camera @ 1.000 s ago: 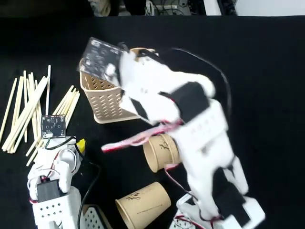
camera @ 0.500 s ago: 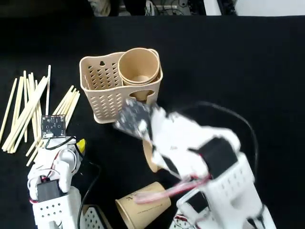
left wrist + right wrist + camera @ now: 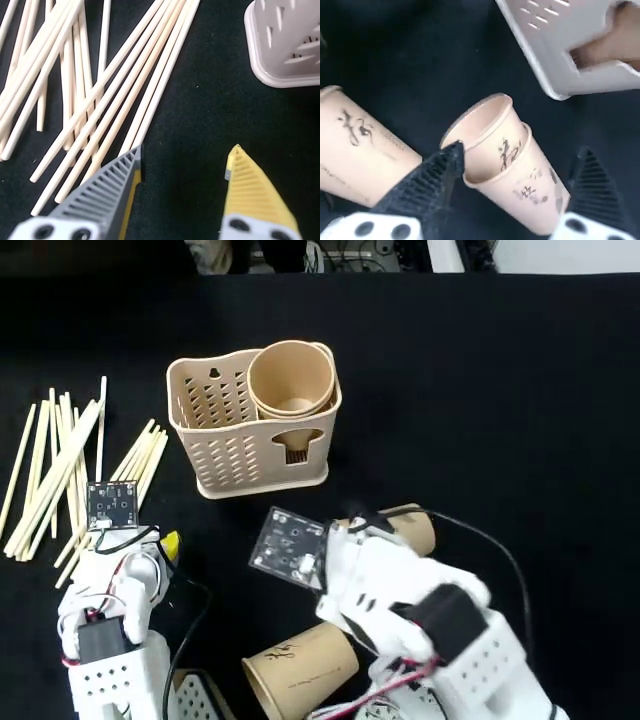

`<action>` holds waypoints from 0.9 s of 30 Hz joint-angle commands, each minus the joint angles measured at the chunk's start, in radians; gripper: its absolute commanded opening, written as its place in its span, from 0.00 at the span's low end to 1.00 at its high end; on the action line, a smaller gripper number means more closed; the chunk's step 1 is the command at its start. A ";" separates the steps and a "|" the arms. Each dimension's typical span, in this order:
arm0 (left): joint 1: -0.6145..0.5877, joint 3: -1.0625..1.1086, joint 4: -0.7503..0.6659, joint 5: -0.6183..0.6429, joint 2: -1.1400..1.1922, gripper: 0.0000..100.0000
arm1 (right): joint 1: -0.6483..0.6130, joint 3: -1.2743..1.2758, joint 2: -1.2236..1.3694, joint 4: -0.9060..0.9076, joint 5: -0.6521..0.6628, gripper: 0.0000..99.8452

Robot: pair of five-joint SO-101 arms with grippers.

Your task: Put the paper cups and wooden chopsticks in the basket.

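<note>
The right tool [image 3: 520, 150] sits apart over two stacked cups [image 3: 515, 170] at 5 o'clock of the basket [image 3: 235, 455], and the left tool [image 3: 186, 149] is apart by the chopsticks [image 3: 90, 85].

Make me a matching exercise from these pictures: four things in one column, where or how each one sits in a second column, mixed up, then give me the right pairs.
Column one
1. chopsticks
2. basket
3. right gripper
4. single cup

Column two
A. open, one finger on each side of the nested pair of cups lying on its side
B. spread loose on the table, just ahead of the open left gripper
C. upright, with stacked cups in one compartment
D. on its side, alone, near the arms' bases

Pairs: 1-B, 2-C, 3-A, 4-D
</note>
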 commanded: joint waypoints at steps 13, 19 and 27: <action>0.002 0.013 -0.018 -0.008 -0.003 0.27 | 0.261 0.282 0.002 -0.305 0.161 0.34; 0.002 0.019 -0.041 -0.008 -0.003 0.27 | 0.534 0.320 -0.084 -0.338 0.338 0.34; 0.002 0.019 -0.038 -0.008 -0.003 0.27 | 0.686 0.392 -0.200 -0.347 0.520 0.17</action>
